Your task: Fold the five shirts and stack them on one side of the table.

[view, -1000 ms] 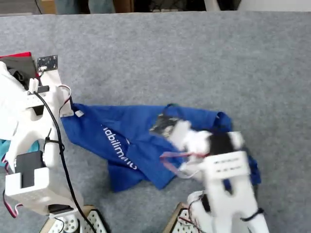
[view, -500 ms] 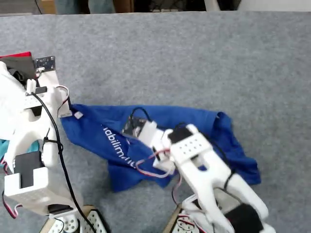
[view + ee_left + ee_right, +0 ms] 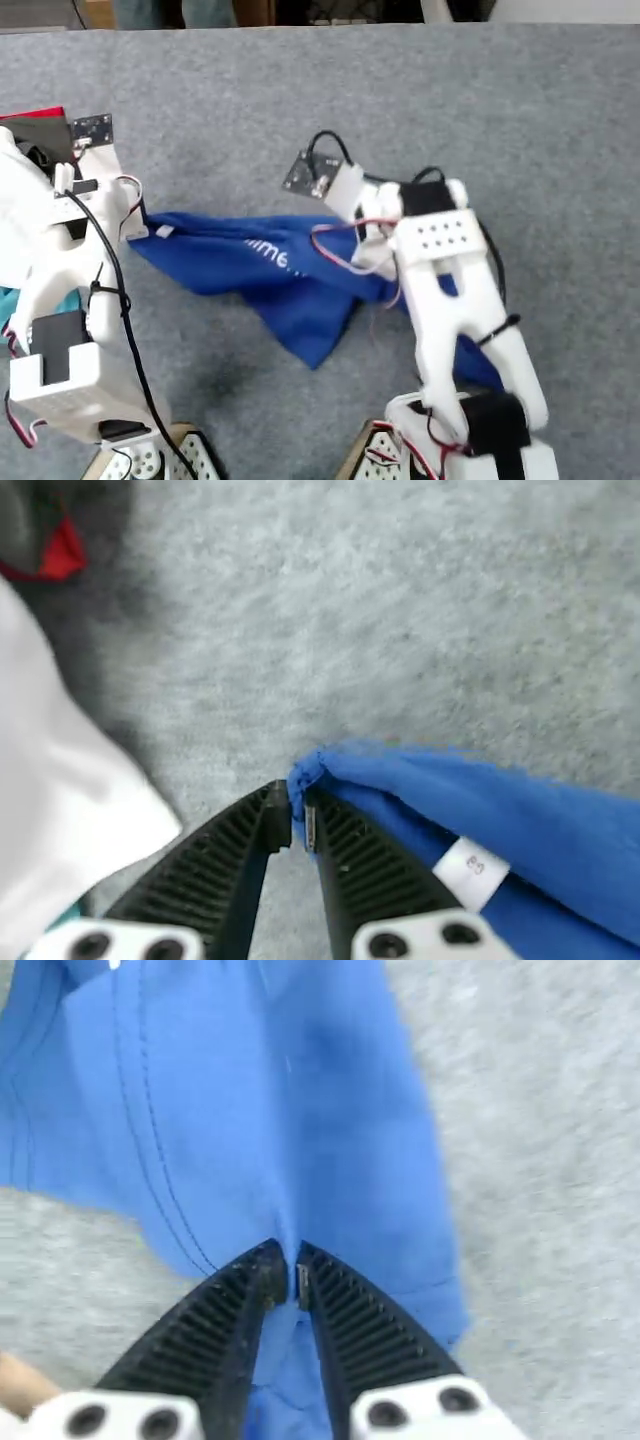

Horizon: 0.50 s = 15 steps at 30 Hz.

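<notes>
A blue shirt (image 3: 290, 275) with white print lies crumpled across the middle of the grey table (image 3: 420, 100). My left gripper (image 3: 297, 825) is shut on its left edge, close to a small white tag (image 3: 468, 863); in the high view that pinch (image 3: 135, 232) sits at the shirt's far left corner. My right gripper (image 3: 285, 1278) is shut on a fold of the blue shirt (image 3: 250, 1110), and in the high view it (image 3: 352, 215) holds the cloth raised at the middle right.
A red and dark pile (image 3: 35, 125) lies at the table's far left edge, with white cloth (image 3: 60, 810) beside the left arm and a teal scrap (image 3: 8, 300) lower down. Bare grey table stretches over the whole back and right.
The right arm has swung back with the shirt, pulling the cloth up and over so it is now bunched narrower. The left arm has held still.
</notes>
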Motion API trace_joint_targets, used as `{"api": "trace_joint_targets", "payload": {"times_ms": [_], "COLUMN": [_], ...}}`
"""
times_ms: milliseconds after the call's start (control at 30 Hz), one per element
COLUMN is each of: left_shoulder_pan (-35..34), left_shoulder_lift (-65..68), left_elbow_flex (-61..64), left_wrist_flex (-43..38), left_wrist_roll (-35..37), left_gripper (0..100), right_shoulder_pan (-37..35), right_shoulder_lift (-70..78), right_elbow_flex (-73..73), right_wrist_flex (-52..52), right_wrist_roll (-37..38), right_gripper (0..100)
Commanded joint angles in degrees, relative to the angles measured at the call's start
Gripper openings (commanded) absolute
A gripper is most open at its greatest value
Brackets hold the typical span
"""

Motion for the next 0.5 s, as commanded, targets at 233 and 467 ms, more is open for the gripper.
{"api": "trace_joint_targets", "payload": {"times_ms": [233, 467], "left_shoulder_pan": [1.0, 1.0], "left_shoulder_lift": [-0.3, 4.2], "left_elbow_flex": [-0.2, -4.2], "left_wrist_flex": [-1.9, 0.0], "left_wrist_roll": [0.1, 0.1], "left_gripper": [3, 3], "right_shoulder_pan": [8.5, 9.9], "right_shoulder_lift": [26.6, 51.1], "right_elbow_flex": [-34.0, -67.5], "right_wrist_flex": [3.6, 11.3], "right_wrist_roll": [12.1, 6.5], "right_gripper": [3.2, 9.9]}}
